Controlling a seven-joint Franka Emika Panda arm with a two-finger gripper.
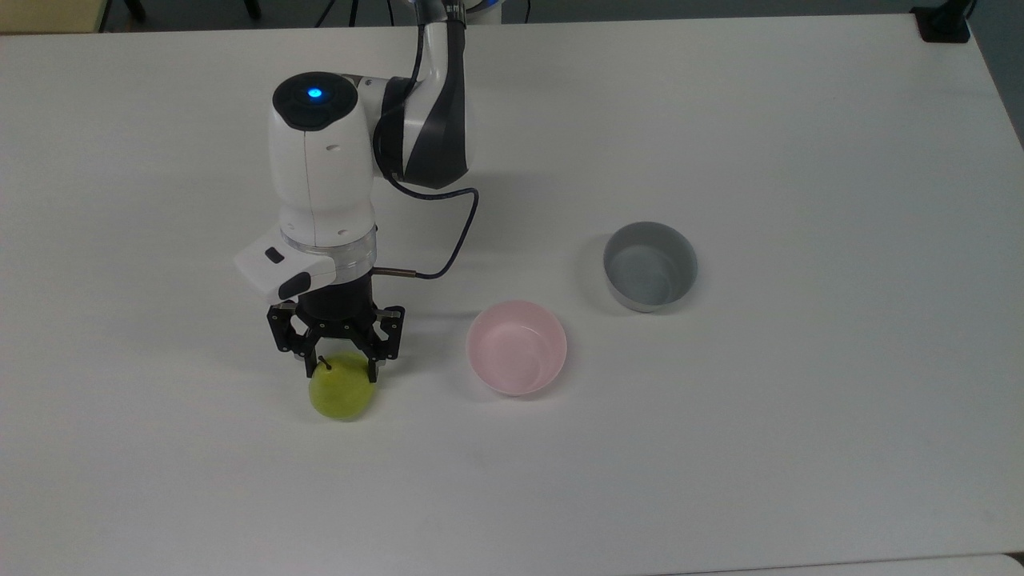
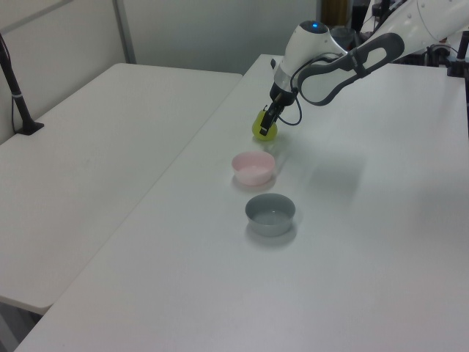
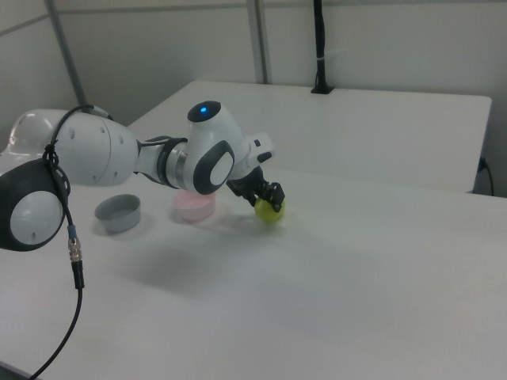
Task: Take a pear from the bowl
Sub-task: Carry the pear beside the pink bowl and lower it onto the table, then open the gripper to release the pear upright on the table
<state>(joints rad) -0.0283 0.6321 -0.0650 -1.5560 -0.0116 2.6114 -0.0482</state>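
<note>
In the top view the arm comes in from 12 o'clock, bends at a grey-and-white joint, and turns its white wrist segment, capped by a blue light, straight down toward the table (image 1: 760, 448). The black end effector (image 1: 342, 370) hangs at the bottom of that wrist, its two fingers (image 1: 372, 370) pointing down and spread wide at the upper sides of the pear (image 1: 342, 390), with the short dark stem showing between them. The pear sits low at the table surface; whether it touches the table or hangs just above it cannot be told.

The pink bowl (image 1: 517, 347) holds nothing and lies at 3 o'clock from the pear, near but apart. The grey bowl (image 1: 650, 266) stands farther off at about 2 o'clock from the pink one.

In the left view the arm reaches in from 1 o'clock, forearm sloping down, the end effector (image 2: 265, 129) around the pear (image 2: 264, 129) at 12 o'clock from the pink bowl (image 2: 253, 168).

In the right view the forearm lies nearly level, the end effector (image 3: 270, 203) angled down onto the pear (image 3: 269, 211), which is at 3 o'clock from the pink bowl (image 3: 194, 205).
</note>
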